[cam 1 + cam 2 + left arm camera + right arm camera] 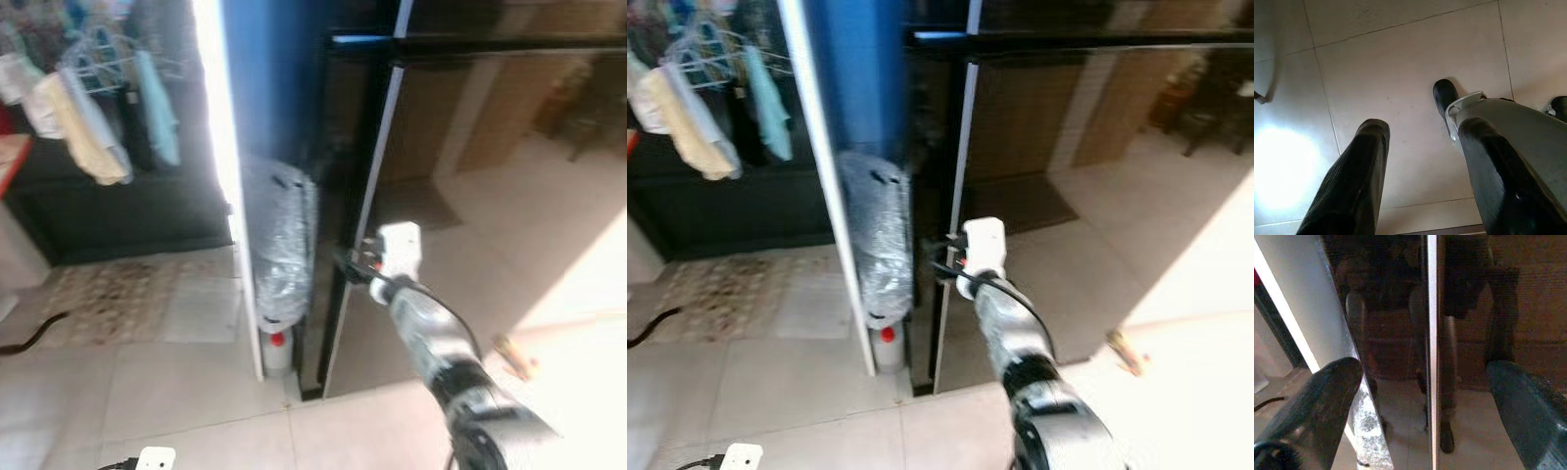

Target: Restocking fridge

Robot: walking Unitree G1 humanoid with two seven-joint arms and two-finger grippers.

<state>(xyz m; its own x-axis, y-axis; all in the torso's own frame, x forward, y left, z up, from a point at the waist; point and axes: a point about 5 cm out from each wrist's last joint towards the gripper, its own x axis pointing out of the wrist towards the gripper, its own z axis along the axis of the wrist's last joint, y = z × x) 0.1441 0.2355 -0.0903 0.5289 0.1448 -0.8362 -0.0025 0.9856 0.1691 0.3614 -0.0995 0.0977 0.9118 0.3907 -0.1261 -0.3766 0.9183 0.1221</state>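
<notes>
Straight ahead stands the tall black glossy fridge [490,147], its dark mirror-like door reflecting the sunlit room, with a pale vertical edge strip [1432,352] running down the door's near side. Left of it rises a blue wall panel with a white edge [230,147]. The pale tiled floor [196,392] spreads below, carrying a patterned brown mat [118,294] in front of a dark cabinet [118,215]. Above that cabinet, pale cloths and garments on a hanging rack [88,108] dangle in cream, white and light blue.

In the narrow gap between the blue panel and the fridge stands a tall object wrapped in clear bubble film [279,245], with a small white container with a red cap [277,348] on the floor at its base.

The silver right arm reaches forward, and the right pincer [1425,377] sits at the fridge door's edge, its black fingers [1327,396] spread wide on either side of the pale strip, gripping nothing. The left pincer [1420,161] hangs low over the tiles, fingers parted and empty, with the robot's black foot [1445,98] beneath it.
</notes>
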